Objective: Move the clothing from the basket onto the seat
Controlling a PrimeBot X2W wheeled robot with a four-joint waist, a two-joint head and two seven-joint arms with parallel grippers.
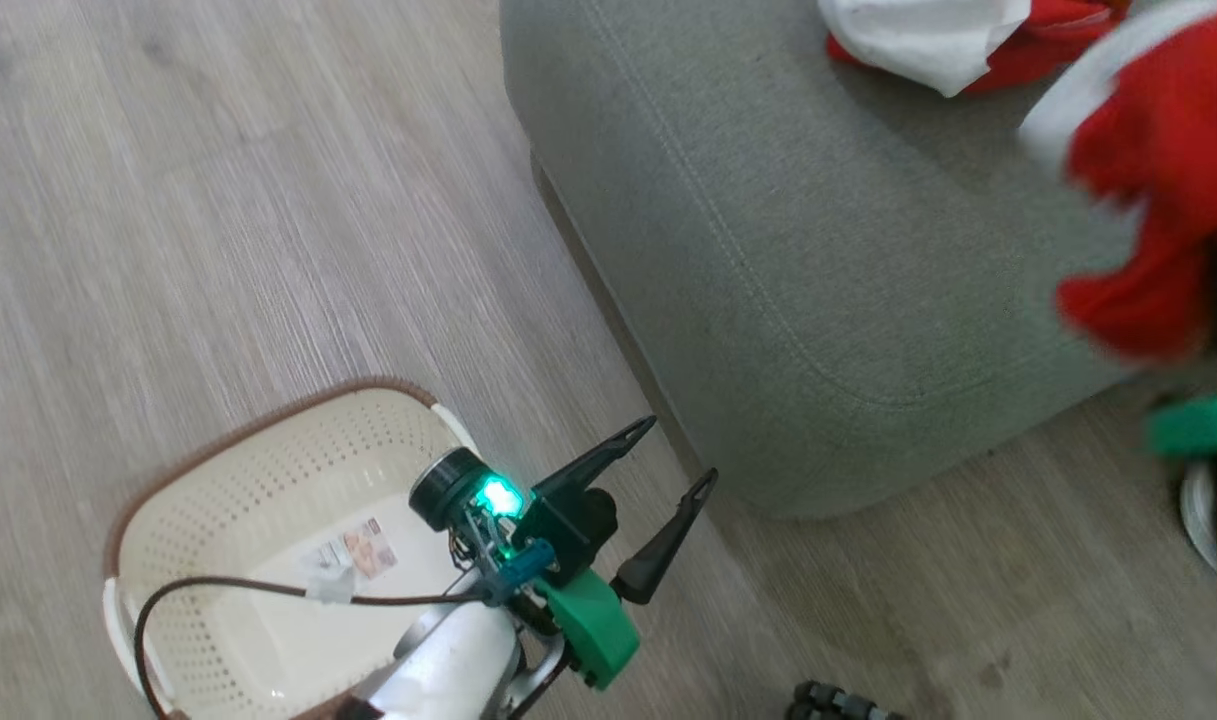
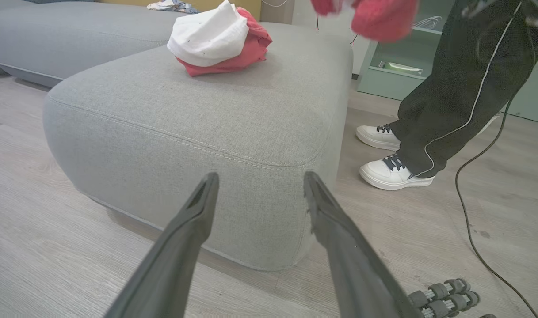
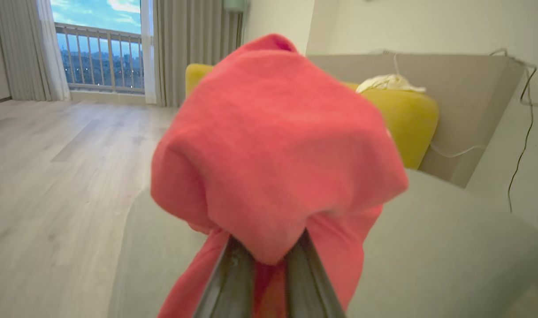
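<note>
Two close-set fingers [image 3: 227, 282] of the right gripper [image 3: 269, 260] clamp a red garment [image 3: 273, 145] that drapes over and hides their tips, a blur above the seat [image 1: 768, 250] in the head view. The left gripper [image 1: 682, 447] hangs spread over the floor [image 1: 218, 200] between basket [image 1: 288, 450] and seat, its forearm [image 1: 448, 660] covering part of the basket. Farther off, a second garment [image 2: 215, 39] lies bunched on the seat, and a person's shoes [image 2: 390, 172] stand just beside it.

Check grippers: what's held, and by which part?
Right gripper is shut on a red garment, pinching a bunched red fold; which part is unclear. Left gripper: jaws open, nothing held.
</note>
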